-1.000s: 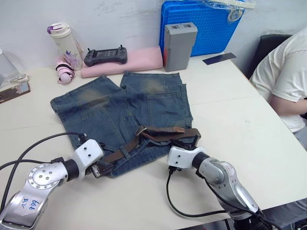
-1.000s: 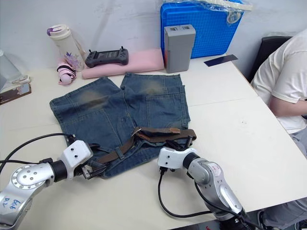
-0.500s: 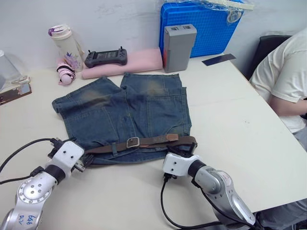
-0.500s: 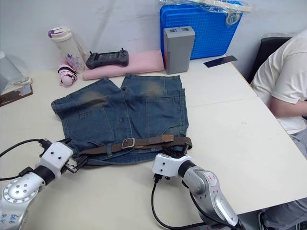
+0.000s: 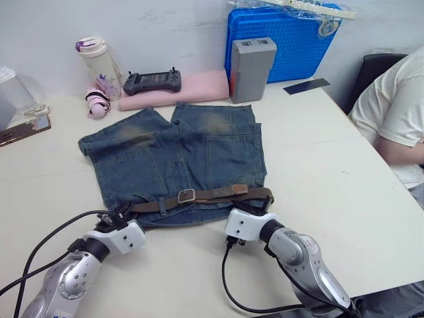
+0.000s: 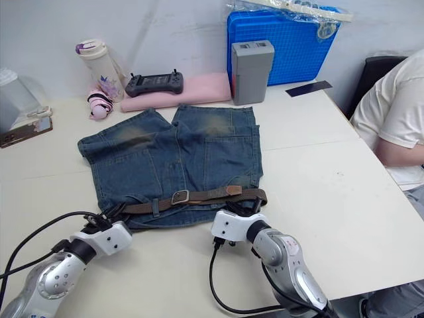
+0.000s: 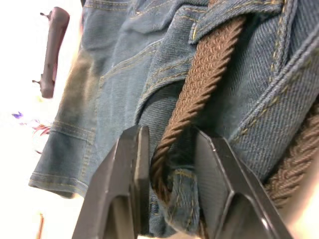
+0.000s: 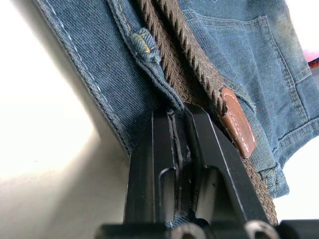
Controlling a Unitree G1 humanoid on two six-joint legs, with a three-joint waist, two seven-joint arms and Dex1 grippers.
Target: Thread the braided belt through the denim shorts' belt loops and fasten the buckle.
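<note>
On the pale surface (image 5: 331,172), the denim shorts (image 5: 179,159) lie flat with the waistband toward the robot, and the braided belt (image 5: 212,195) runs along that waistband, passing under one of the belt loops (image 5: 161,203) just left of the buckle (image 5: 187,195). The buckle looks fastened, with the belt's leather tip (image 5: 239,189) lying on the strap to its right. The left tool (image 7: 172,149) sits at the left end of the waistband, its jaws spread with a loop of belt and a fold of denim between them; the strap touches one finger (image 7: 132,169), but I cannot tell whether the belt is truly gripped. The right tool (image 8: 182,117) is at the right end of the waistband, its fingers pressed together on the denim edge under the belt. Behind the shorts stand a pink folded cloth (image 5: 179,86) carrying a dark handheld controller (image 5: 152,81), a tumbler (image 5: 96,63), a grey box (image 5: 252,58) and a blue crate (image 5: 285,36). A person in a white shirt (image 5: 394,126) sits at the right edge.
</note>
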